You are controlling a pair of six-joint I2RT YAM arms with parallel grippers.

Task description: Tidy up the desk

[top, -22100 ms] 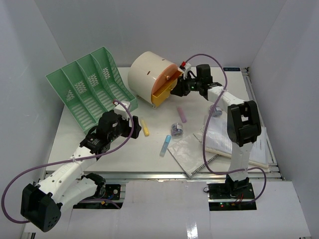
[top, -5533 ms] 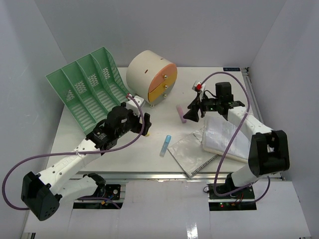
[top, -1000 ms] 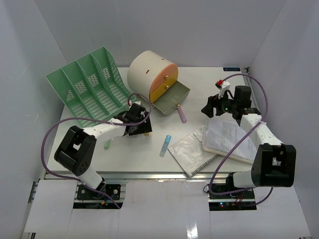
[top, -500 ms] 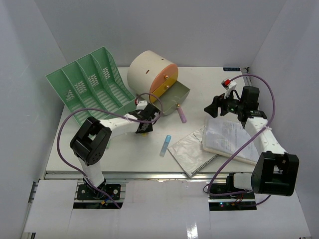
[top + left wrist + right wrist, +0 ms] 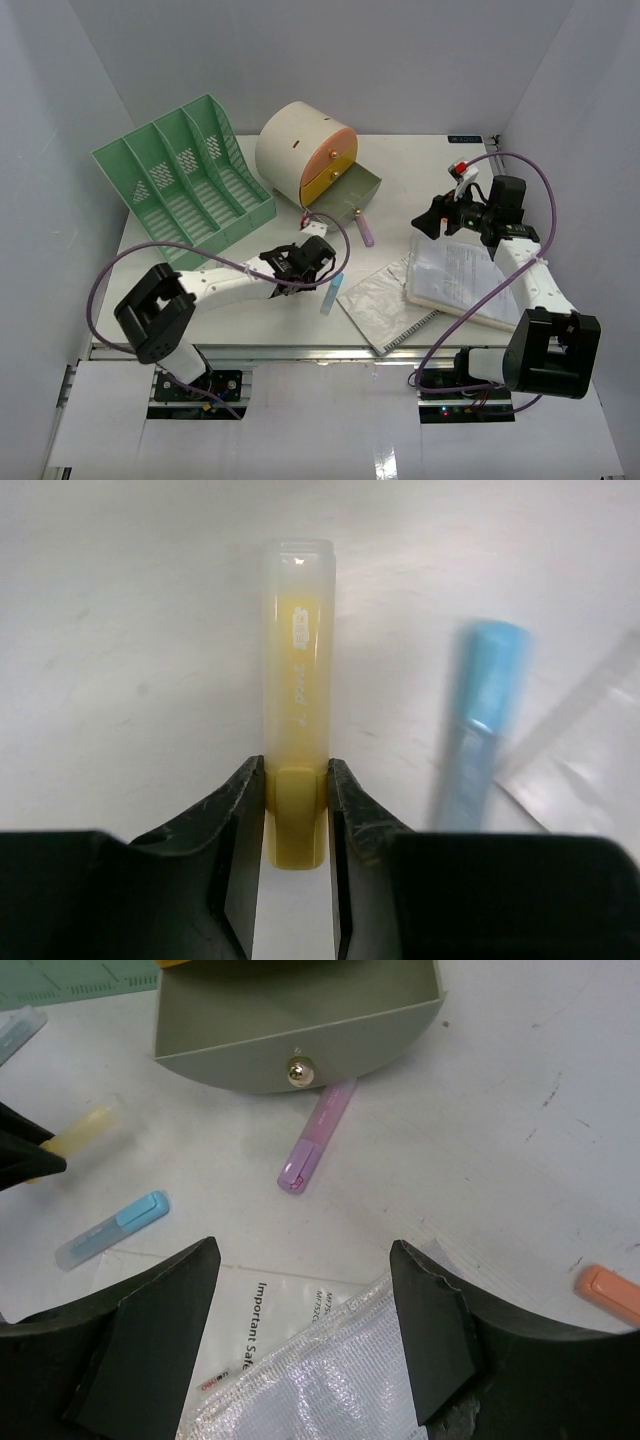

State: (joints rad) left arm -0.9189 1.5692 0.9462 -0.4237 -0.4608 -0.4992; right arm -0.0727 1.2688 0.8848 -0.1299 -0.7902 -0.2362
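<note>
Two arms are bolted at the near edge of the desk [image 5: 420, 165], which fills the floor of the white enclosure and carries everything in view. The desk is judged rigid, heavy and fixed. It is not itself to be gripped, and small things are likely to slide or roll on its smooth top.

Nearest, at the right front, a clear sleeve [image 5: 385, 305] and a stack of papers [image 5: 465, 275] are seen. Just beyond, the left gripper [image 5: 297, 780] is closed on one end of a yellow marker [image 5: 297, 680], a jaw pressed to each side, most of the barrel sticking out ahead. Whether the marker is lifted or resting cannot be told. A blue marker [image 5: 485, 710] lies just beside it on the right, apart from it.

The markers are judged light, stiff and slick-skinned. A hold nearer mid-barrel would be expected to resist pivoting better than the end hold seen now.

Farther on, the right gripper [image 5: 302, 1250] is held wide open over the desk, with nothing between its fingers. A purple marker [image 5: 318, 1138] lies with its far end at the front wall of the open drawer [image 5: 300, 1055]. An orange item [image 5: 610, 1293] lies well off to the right. Farthest back, the drum [image 5: 295, 150] and the green rack [image 5: 180, 180] are set.
</note>
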